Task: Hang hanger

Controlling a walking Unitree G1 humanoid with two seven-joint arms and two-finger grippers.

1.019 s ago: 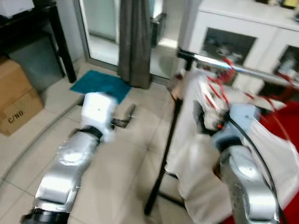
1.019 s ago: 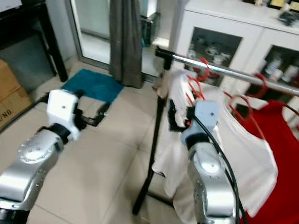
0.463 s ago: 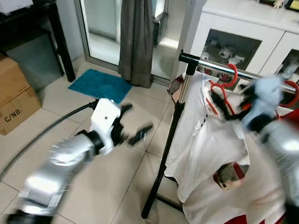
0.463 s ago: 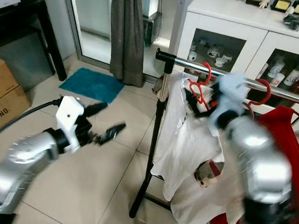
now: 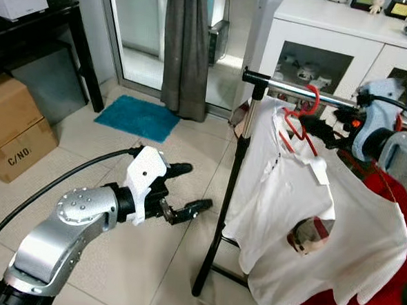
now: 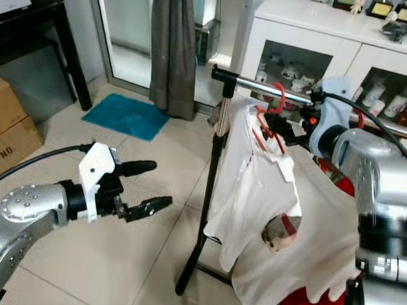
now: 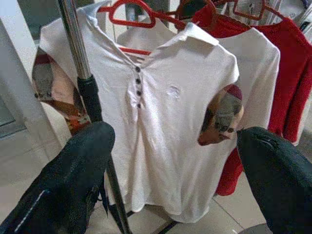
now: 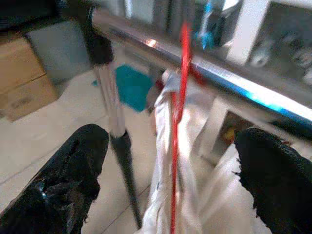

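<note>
Right wrist view: red hanger (image 8: 179, 97) between spread end effector (image 8: 170, 165) fingers

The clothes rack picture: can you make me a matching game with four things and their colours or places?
Things:
1. hanger
2. polo shirt
3. mat
4. cardboard box

Matches:
a. teal, flat on the floor by the doorway
b. white, hanging from the rail
c. red, hooked over the rail
d. brown, under the dark table

Right pairs: 1-c, 2-b, 3-a, 4-d
</note>
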